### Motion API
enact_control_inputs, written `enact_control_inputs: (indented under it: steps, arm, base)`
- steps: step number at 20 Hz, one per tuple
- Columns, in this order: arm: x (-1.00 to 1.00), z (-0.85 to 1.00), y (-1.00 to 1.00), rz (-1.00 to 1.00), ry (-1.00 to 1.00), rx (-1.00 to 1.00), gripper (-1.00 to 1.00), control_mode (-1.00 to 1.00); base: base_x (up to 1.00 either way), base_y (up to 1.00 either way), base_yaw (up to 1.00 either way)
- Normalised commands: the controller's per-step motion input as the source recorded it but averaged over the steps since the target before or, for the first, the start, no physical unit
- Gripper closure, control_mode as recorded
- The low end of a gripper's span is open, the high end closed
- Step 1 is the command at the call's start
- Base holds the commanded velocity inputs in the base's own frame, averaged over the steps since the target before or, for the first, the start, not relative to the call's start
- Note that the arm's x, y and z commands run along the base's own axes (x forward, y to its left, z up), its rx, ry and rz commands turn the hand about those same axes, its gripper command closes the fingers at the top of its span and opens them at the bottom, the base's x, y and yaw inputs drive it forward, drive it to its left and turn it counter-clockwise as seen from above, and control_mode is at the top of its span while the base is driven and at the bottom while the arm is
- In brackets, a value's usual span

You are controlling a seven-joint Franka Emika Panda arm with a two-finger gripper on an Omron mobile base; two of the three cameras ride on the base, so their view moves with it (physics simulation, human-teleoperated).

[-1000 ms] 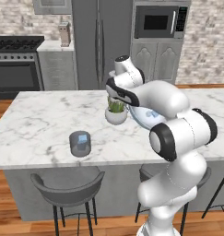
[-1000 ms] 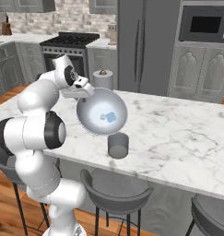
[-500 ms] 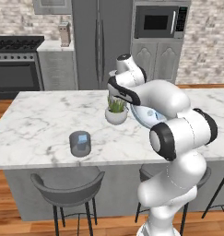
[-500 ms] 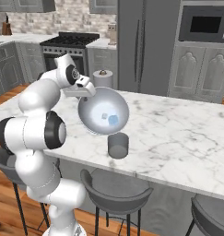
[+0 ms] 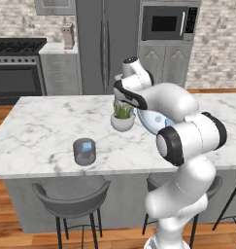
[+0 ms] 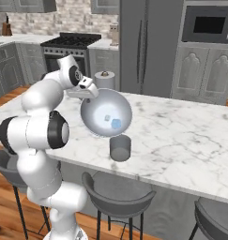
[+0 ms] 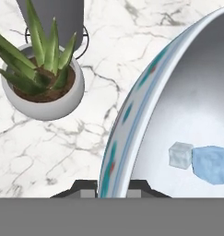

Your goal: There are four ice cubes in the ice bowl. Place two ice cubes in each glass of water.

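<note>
Ice bowl (image 6: 106, 112), wide and shallow, pale grey-white inside with blue-green dashes along the rim, tipped steeply on edge above the marble desk (image 6: 181, 136), two pale-blue ice cubes (image 7: 210, 163) lying low in it. Pinched at the rim by the closed end effector (image 7: 112, 188). Dark glass of water (image 6: 120, 147) just below, potted plant (image 7: 42, 83) beside.
</note>
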Motion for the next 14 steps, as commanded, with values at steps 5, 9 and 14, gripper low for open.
enact_control_inputs:
  steps: [5, 9, 14]
  arm:
    - [0.22, 0.0, 0.0, -0.02, 0.0, 0.0, 1.0, -1.0]
    - [0.2, 0.0, 0.0, -0.02, -0.01, 0.0, 1.0, -1.0]
    - [0.02, 0.0, 0.0, -0.02, -0.06, 0.0, 1.0, -1.0]
  base:
    - [0.0, 0.0, 0.0]
    - [0.0, 0.0, 0.0]
    - [0.0, 0.0, 0.0]
